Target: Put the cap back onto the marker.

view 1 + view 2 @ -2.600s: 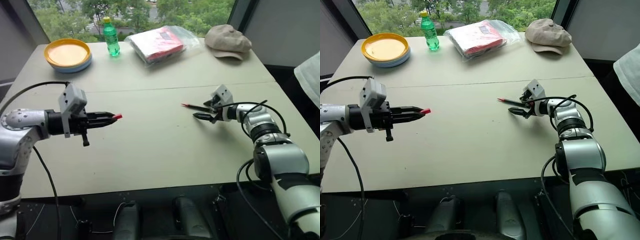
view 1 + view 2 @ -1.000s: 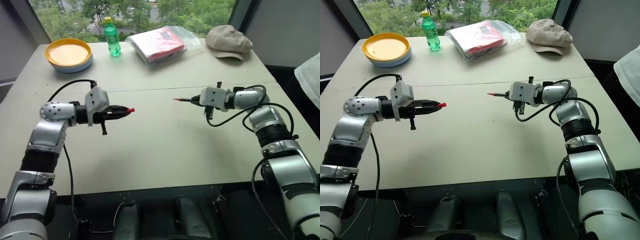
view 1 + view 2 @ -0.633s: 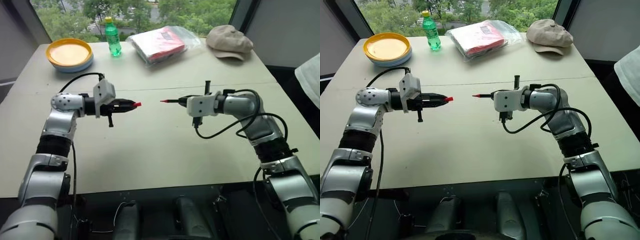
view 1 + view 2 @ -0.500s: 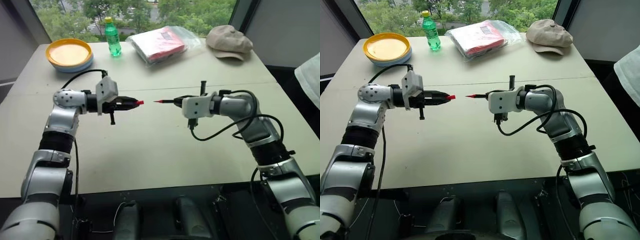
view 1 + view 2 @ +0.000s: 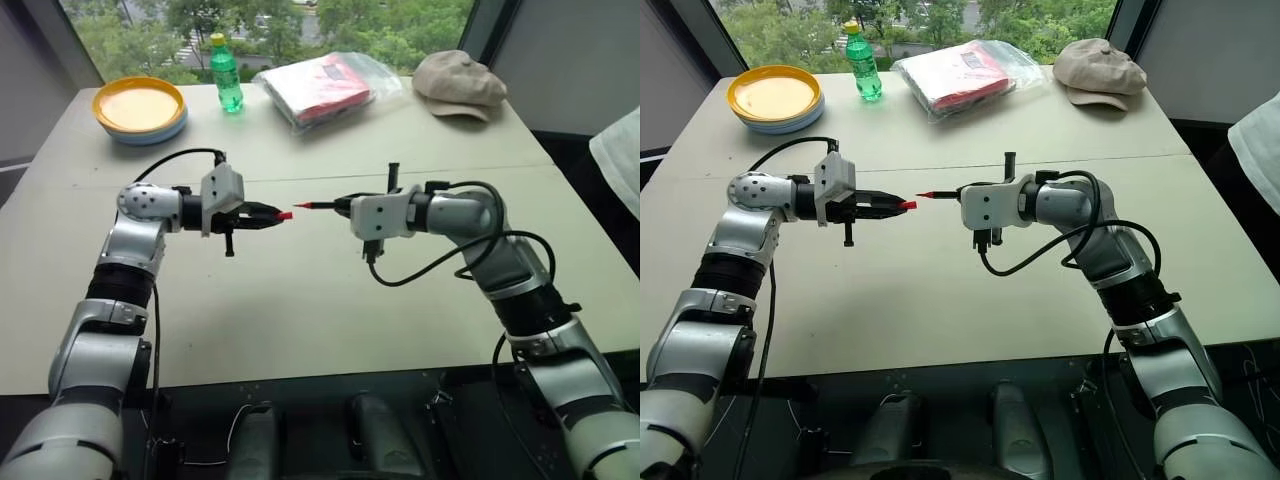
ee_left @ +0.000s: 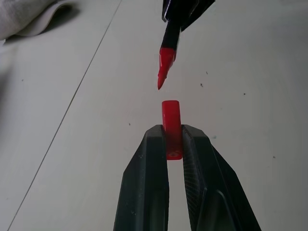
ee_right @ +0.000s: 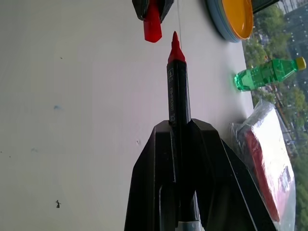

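- The left gripper (image 6: 174, 139) is clamping the cap (image 6: 171, 120) between both fingertips, with the cap's open end sticking out past them, held in the air over the table (image 5: 300, 300).
- The right gripper (image 7: 180, 132) is pinching the marker (image 7: 177, 94) on its black barrel; the barrel and red tip are projecting well forward of the fingers.
- Both items are being held above the middle of the table; in the head views the tip and the cap are facing each other, very close but apart.
- In the left wrist view the tip is sitting slightly off the cap's axis, so I'm reading alignment as not yet there.
- Handling, my judgement: both parts are looking like light, rigid plastic, so weight isn't a concern and crushing is unlikely.
- The cap is tiny and smooth and is being held on a short length only, so it is likely to pivot or pop out if the tip pushes it off-centre.
- The marker's long overhang is giving leverage, so a side load at the tip may rotate it in the pinch. A grip closer to the tip would be stiffer, but room for the cap has to stay free.
- The nib is looking like the one delicate part, so avoid jamming it into the cap's rim.
- Seating probably needs a firm axial push to click; the grip on the cap's sides is resisting that by friction alone.
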Tool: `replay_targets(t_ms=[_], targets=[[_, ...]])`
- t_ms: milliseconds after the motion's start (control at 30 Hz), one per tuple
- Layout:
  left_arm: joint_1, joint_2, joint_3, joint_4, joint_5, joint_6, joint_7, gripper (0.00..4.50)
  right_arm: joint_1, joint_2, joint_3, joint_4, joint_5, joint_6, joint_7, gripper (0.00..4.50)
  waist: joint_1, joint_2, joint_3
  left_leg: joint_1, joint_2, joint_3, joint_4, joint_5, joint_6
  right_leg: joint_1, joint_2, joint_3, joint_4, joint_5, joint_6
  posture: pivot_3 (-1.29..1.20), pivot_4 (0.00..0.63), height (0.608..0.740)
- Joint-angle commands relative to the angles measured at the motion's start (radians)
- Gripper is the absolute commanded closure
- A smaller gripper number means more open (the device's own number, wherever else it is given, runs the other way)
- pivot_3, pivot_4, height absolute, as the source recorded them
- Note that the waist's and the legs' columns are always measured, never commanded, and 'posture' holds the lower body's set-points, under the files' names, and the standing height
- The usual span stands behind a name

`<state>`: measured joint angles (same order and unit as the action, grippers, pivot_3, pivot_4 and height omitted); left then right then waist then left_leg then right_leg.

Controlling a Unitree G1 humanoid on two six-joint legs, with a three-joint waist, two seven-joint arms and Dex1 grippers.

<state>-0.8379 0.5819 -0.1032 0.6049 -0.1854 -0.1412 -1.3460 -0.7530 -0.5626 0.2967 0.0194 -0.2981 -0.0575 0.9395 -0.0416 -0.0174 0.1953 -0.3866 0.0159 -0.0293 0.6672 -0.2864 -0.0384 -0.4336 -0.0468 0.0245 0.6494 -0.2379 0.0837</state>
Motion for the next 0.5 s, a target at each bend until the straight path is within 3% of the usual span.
replay_targets(t_ms=[33,500], targets=[[-0.009,0.009,0.012,-0.035,-0.001,-0.009,-0.002,4.50,-0.002,-0.013,-0.005,-0.045,0.023,0.008,0.017,4.48,0.000,0.000,0.000,0.000,0.000,0.000,0.000,0.000,0.000,0.000,0.000,0.000,0.000,0.000,0.000,0.00,0.150,0.740],[-0.002,0.009,0.016,-0.050,-0.005,-0.002,0.005,4.50,-0.014,-0.005,-0.002,-0.034,0.034,0.007,0.016,4.48,0.000,0.000,0.000,0.000,0.000,0.000,0.000,0.000,0.000,0.000,0.000,0.000,0.000,0.000,0.000,0.00,0.150,0.740]])
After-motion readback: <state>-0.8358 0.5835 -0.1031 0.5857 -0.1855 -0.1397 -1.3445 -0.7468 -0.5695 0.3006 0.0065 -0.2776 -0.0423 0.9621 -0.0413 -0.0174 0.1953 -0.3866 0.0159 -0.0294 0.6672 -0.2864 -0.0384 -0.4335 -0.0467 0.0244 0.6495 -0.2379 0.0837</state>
